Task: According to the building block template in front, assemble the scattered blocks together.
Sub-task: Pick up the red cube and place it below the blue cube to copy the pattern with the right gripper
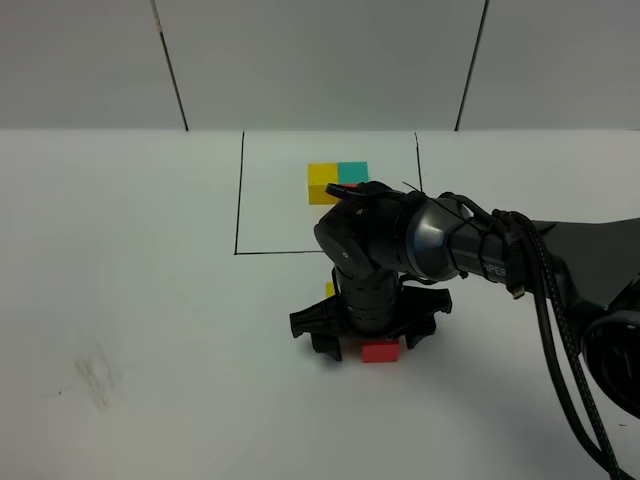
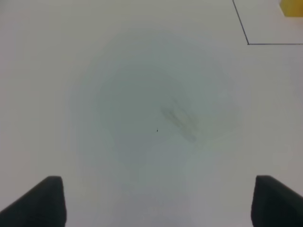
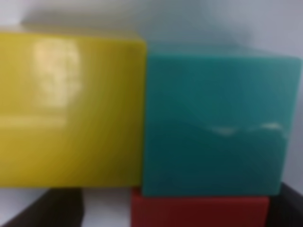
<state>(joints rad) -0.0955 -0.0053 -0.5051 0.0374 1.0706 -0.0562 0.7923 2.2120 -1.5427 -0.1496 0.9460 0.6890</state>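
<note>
The template sits at the back inside a black outline [image 1: 240, 190]: a yellow cube [image 1: 322, 183], a teal cube [image 1: 352, 171] and a red one mostly hidden behind the right arm. My right gripper [image 1: 368, 343] points down over the scattered blocks. Only the red block [image 1: 381, 350] and a sliver of the yellow block [image 1: 330, 289] show beneath it. Up close, the yellow block [image 3: 71, 109] and teal block [image 3: 213, 123] touch side by side, and the red block [image 3: 199, 210] sits against the teal. The dark fingertips [image 3: 47, 210] flank the red block, with a gap on one side. My left gripper [image 2: 158, 203] is open over bare table.
The right arm [image 1: 470, 245] with its cables stretches in from the right edge. A faint smudge [image 1: 95, 375] marks the white table at the left. The left wrist view catches a corner of the black outline [image 2: 247, 43] and a bit of the template's yellow cube [image 2: 291, 7].
</note>
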